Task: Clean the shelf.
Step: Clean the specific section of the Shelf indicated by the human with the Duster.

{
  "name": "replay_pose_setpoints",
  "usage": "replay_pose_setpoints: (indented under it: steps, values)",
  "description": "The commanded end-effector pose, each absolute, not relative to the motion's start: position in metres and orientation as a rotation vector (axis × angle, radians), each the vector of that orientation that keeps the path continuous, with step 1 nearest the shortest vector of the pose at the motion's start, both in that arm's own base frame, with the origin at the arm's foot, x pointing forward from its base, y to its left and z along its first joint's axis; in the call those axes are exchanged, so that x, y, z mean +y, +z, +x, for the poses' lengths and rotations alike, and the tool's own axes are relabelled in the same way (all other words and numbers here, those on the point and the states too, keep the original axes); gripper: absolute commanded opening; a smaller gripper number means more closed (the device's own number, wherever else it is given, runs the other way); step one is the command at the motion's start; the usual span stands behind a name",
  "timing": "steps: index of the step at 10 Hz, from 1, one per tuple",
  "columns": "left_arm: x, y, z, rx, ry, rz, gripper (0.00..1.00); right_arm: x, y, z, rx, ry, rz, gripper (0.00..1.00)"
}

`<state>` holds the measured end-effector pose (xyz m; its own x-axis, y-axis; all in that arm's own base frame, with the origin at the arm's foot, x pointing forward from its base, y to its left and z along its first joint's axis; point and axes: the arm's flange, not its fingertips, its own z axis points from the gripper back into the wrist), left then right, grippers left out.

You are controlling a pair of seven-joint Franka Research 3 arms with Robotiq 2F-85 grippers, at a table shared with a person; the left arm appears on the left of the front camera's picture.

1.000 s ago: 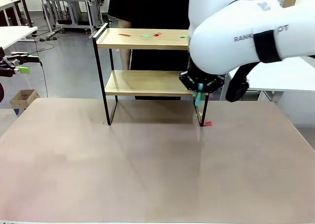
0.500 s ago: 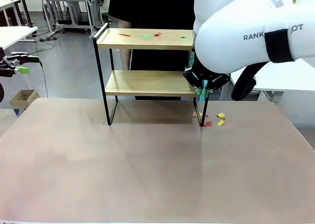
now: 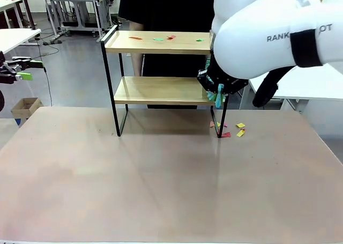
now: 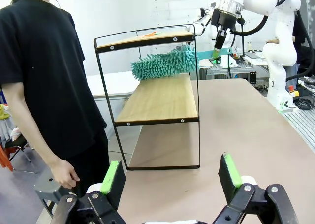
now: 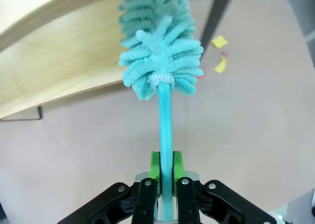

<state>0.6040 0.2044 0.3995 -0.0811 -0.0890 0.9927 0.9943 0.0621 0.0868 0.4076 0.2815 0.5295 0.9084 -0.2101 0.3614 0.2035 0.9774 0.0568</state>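
The shelf point(image 3: 159, 90) stands at the table's far side, and its side faces the left wrist view point(image 4: 158, 99). Red and green paper scraps point(image 3: 171, 37) lie on its top board. My right gripper point(image 3: 218, 89) is shut on the handle point(image 5: 166, 130) of a teal fluffy duster point(image 5: 160, 49). The duster head point(image 4: 163, 62) hovers over the right end of the lower board point(image 5: 59, 61). My left gripper point(image 4: 171, 178) is open and empty, off the table's left side point(image 3: 20, 72), pointing at the shelf's end.
Yellow and red scraps point(image 3: 239, 129) lie on the table by the shelf's right leg, also seen from the right wrist point(image 5: 220, 43). A person in black point(image 3: 161, 8) stands behind the shelf, one hand point(image 4: 66, 172) hanging down. White tables stand around.
The right arm has shifted a little up with the duster. Yellow scraps now lie on the table by the right leg where none showed a second ago.
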Motion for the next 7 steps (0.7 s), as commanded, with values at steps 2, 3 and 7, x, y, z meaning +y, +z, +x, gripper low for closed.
replay_pose_setpoints:
  steps: [2, 3, 7]
  values:
    - [0.204, 0.402, 0.603, -1.248, -1.274, -1.052, 1.0, 0.242, 0.533, 0.392, -0.348, 0.013, 0.155, 0.13]
    - [0.204, 0.402, 0.603, -1.248, -1.274, -1.052, 1.0, 0.236, 0.535, 0.387, -0.337, 0.11, 0.194, 0.13]
    - [0.204, 0.402, 0.603, -1.248, -1.274, -1.052, 1.0, 0.22, 0.551, 0.37, -0.274, 0.483, 0.345, 0.13]
